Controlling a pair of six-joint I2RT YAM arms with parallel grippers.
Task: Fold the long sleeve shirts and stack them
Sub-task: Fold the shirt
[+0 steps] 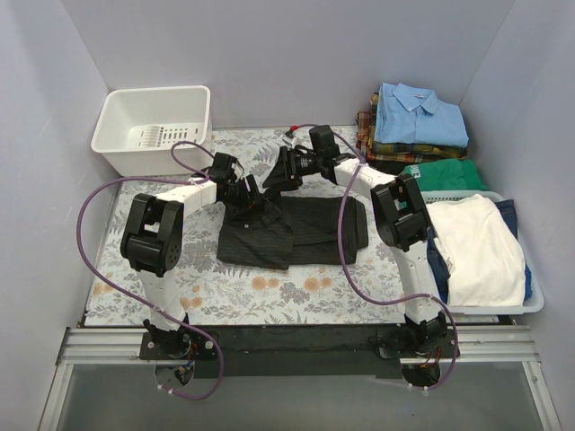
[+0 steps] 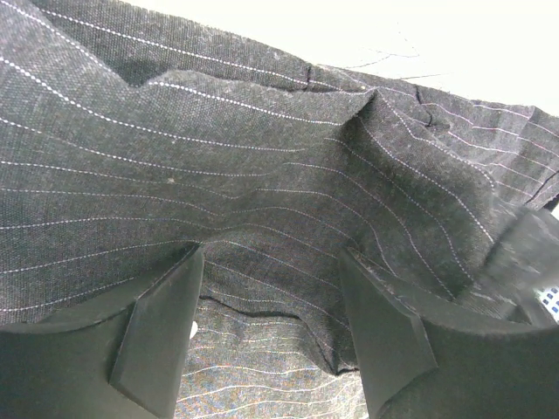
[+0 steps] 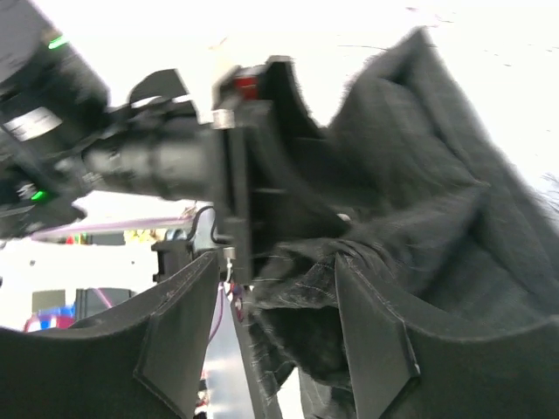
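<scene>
The black-charcoal pinstriped shirt (image 1: 292, 232) lies partly folded on the floral table mat (image 1: 135, 287). Its far edge is bunched up between my two grippers. My left gripper (image 1: 244, 191) is at the shirt's far left part. In the left wrist view its jaws (image 2: 269, 257) stand wide apart, with pinstriped cloth (image 2: 262, 157) lying across and beyond them. My right gripper (image 1: 280, 172) is close by at the far edge. Its jaws (image 3: 275, 262) are also apart, with a fold of the shirt (image 3: 419, 175) hanging between them against the right finger (image 3: 371, 340).
A white basket (image 1: 153, 126) stands at the back left. Folded light blue (image 1: 420, 115), plaid (image 1: 368, 135) and green (image 1: 445, 171) shirts are stacked at the back right. A bin (image 1: 530, 301) with white cloth (image 1: 476, 242) stands on the right. My left arm (image 3: 148, 157) is very near the right gripper.
</scene>
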